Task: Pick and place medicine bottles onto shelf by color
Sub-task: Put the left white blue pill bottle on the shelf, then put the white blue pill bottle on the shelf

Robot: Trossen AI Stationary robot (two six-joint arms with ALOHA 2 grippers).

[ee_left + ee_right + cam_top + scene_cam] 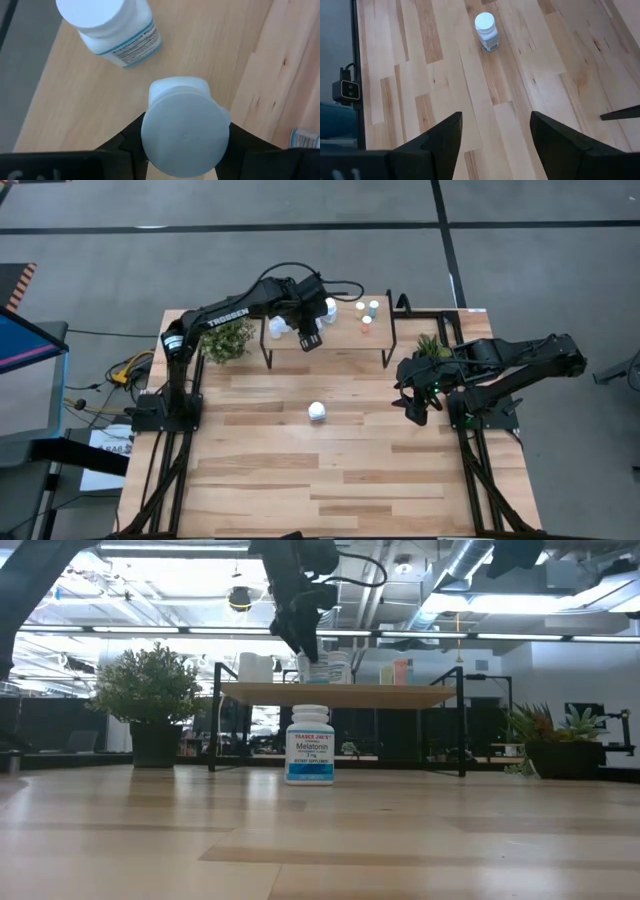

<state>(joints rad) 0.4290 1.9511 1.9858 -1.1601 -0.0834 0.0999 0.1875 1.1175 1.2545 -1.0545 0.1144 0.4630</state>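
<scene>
Left gripper (pixel 306 330) over the shelf (pixel 345 340), fingers clamped on a pale-blue bottle (pixel 184 127), just beside a white labelled bottle (pixel 111 27) already standing on the board. Risk of clipping that neighbour on release, or of tipping the held bottle if let go tilted. Right gripper (pixel 418 407) waiting at the table's right side, fingers spread and empty. Melatonin bottle (pixel 317 411) upright mid-table, not yet shelved.

Grey floor (pixel 560 280), exposed ceiling ducts (pixel 470 565), strip lights (pixel 545 602).
</scene>
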